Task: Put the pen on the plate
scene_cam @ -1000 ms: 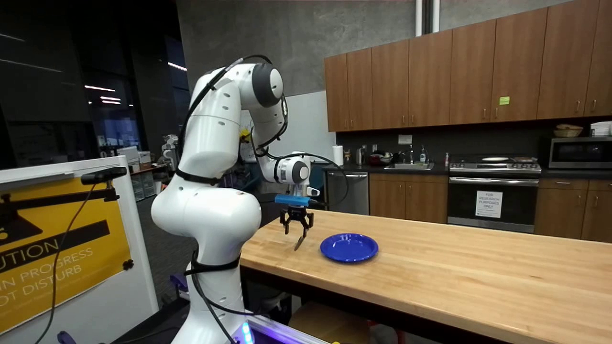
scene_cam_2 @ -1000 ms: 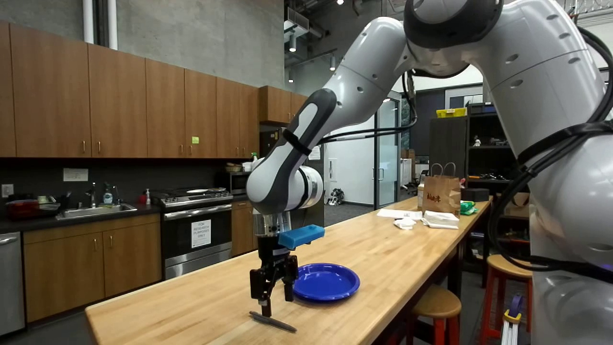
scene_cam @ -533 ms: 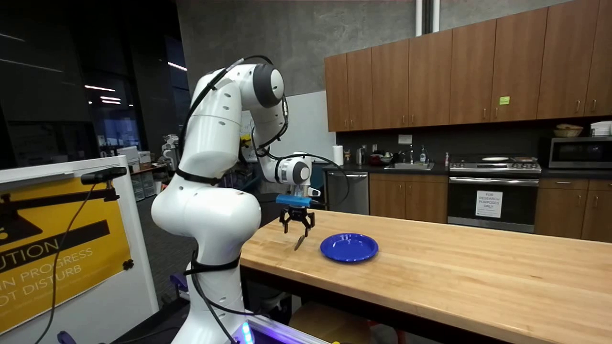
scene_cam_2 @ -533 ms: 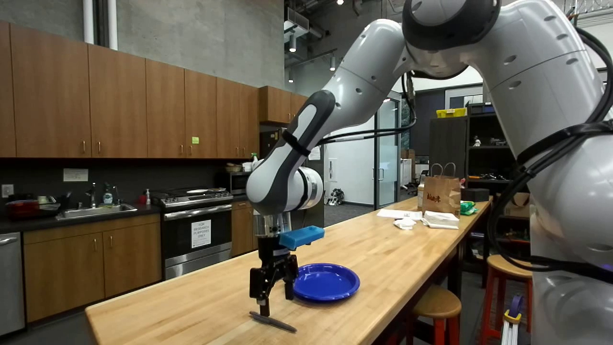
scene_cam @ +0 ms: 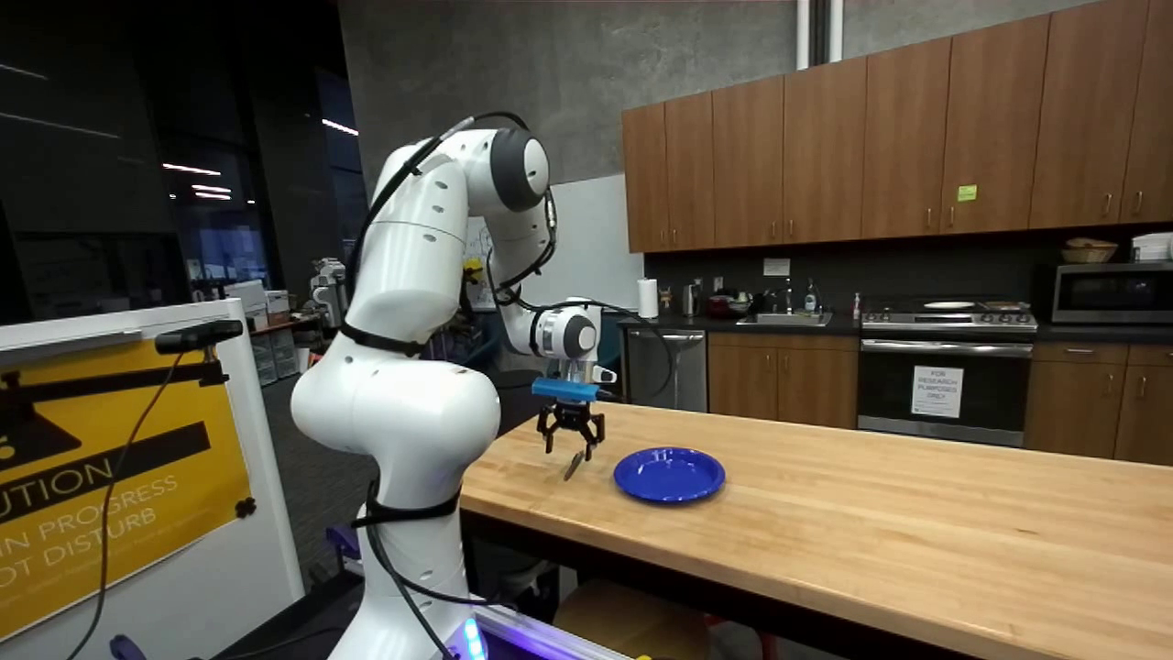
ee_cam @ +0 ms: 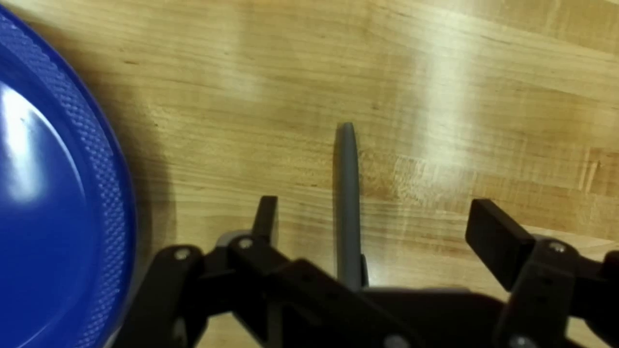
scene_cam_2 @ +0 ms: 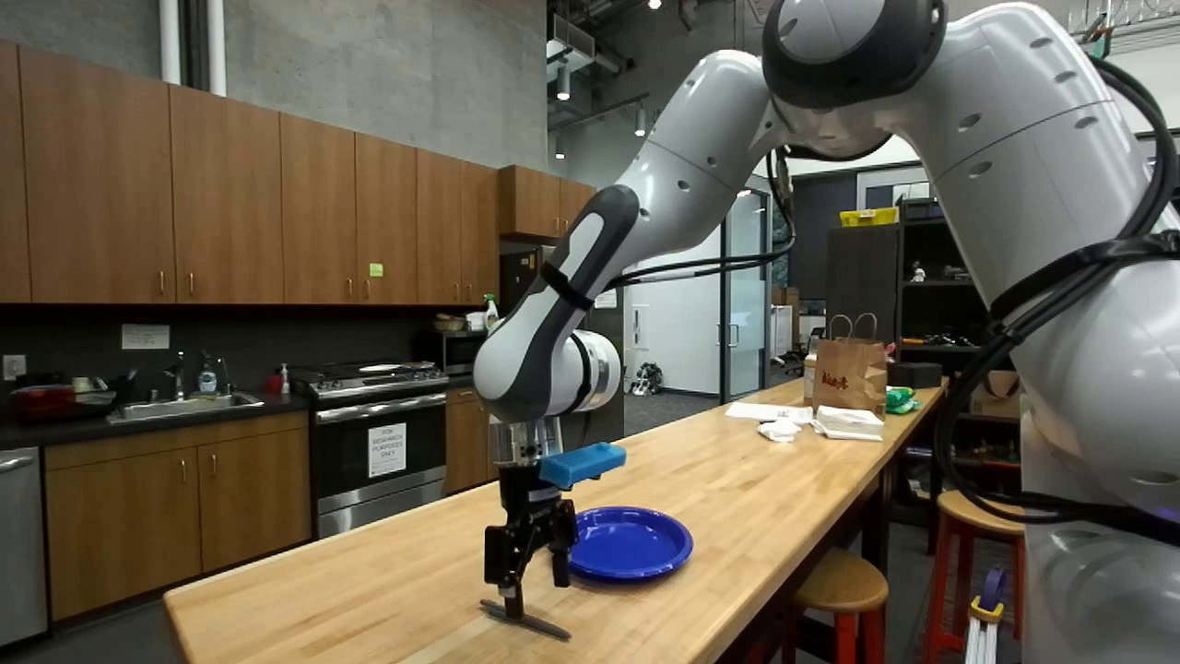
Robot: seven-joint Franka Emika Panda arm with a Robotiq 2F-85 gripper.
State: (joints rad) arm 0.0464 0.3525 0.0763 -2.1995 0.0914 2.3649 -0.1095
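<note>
Gripper (ee_cam: pixel 375 227): black, angular; jaws spread wide, nothing pinched.
Pen (ee_cam: pixel 350 203): slim, matt dark grey, tapered at the tip; lies on the table (ee_cam: pixel 251 121), middle of my wrist view, between the jaws, lower end hidden by the gripper. I judge it light, stiff, hardly fragile, apt to roll; I would grip the barrel crosswise near its middle.
Table: pale wood, streaked grain.
Plate (ee_cam: pixel 111 203): glossy blue, stippled rim; left edge of the same view, apart from the pen.
Paper bag (scene_cam_2: pixel 849 373): brown, handled; right of centre in an exterior view.
</note>
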